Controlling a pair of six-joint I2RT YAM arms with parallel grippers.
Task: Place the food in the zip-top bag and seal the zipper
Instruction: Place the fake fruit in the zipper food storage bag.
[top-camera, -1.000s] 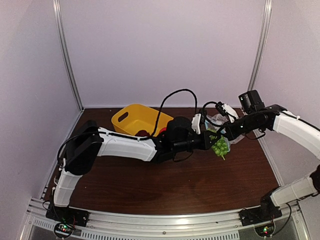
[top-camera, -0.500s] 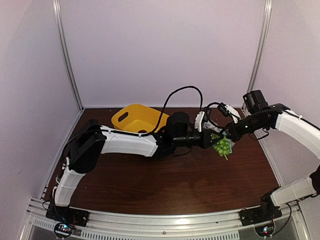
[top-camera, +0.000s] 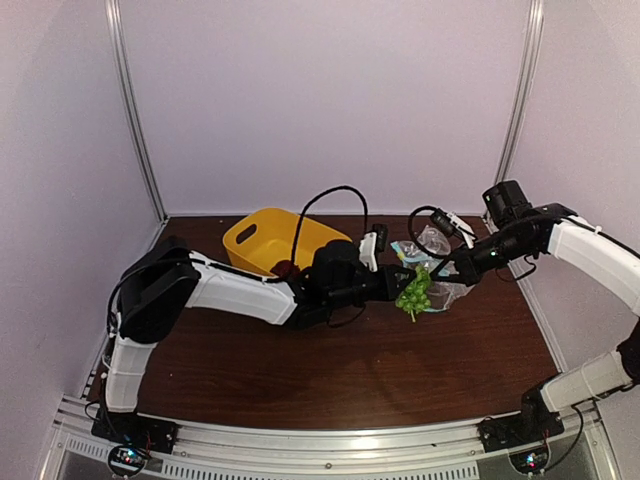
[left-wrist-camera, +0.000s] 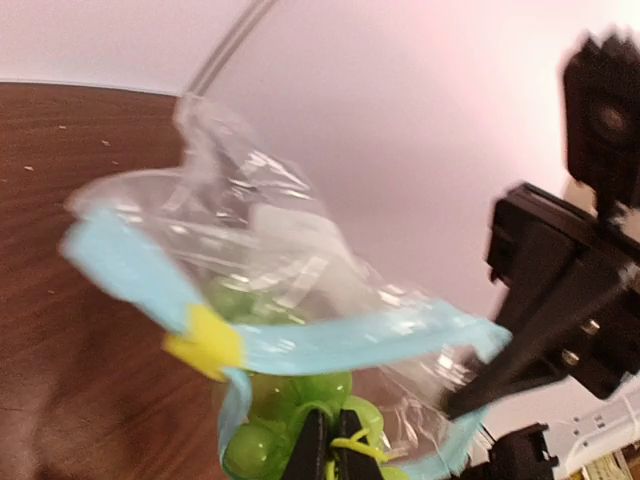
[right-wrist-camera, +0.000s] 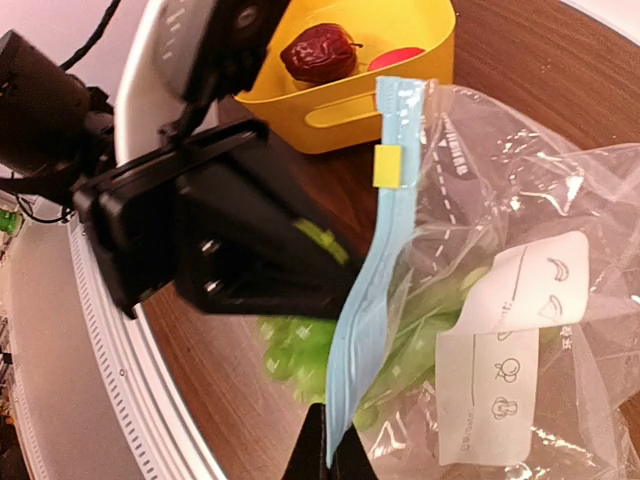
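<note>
My left gripper is shut on the stem of the green grape bunch. It holds the bunch at the open mouth of the clear zip-top bag, partly behind the light blue zipper. My right gripper is shut on the zipper strip and holds the bag up off the table. In the top view the grapes hang between the left gripper and the right gripper. The maroon fruit and the pink-red fruit lie in the basket.
The yellow basket stands at the back of the table, behind the left arm, and also shows in the right wrist view. A yellow slider tab sits on the zipper. The bag carries a white label.
My left gripper has moved left with the grape bunch, away from the right gripper. The bag mouth has shifted left with it. The right arm has barely moved.
</note>
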